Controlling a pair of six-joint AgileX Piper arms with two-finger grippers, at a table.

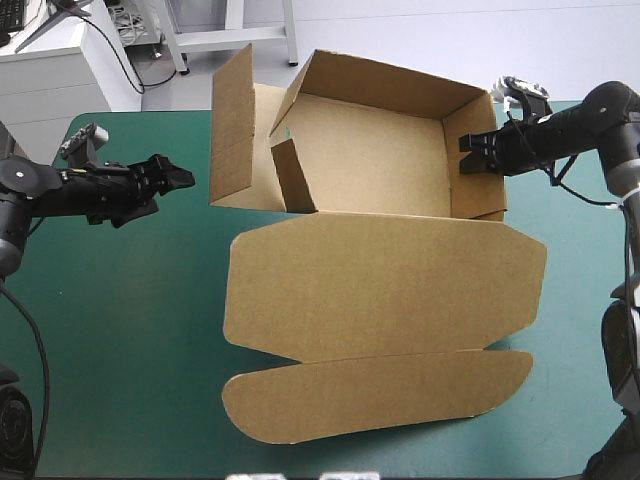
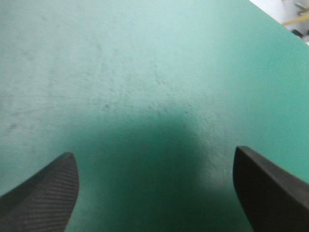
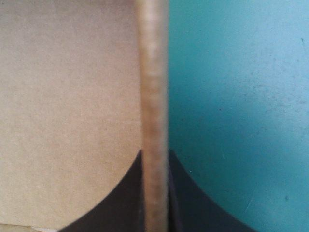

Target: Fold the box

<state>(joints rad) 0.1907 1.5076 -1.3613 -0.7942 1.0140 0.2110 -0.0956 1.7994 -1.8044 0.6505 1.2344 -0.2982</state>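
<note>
Sideways, right end effector [image 1: 467,152] pinches box [image 1: 370,160] wall

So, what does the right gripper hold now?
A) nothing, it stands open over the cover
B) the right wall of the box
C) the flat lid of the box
B: the right gripper is shut on the upright board edge, and the high view shows it at the right wall of the box.

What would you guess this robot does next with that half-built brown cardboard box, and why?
Probably the left gripper moves across to the brown cardboard box's splayed left wall. That gripper is open over bare teal-green cover, while the right gripper is shut on the right wall, steadying it.
</note>
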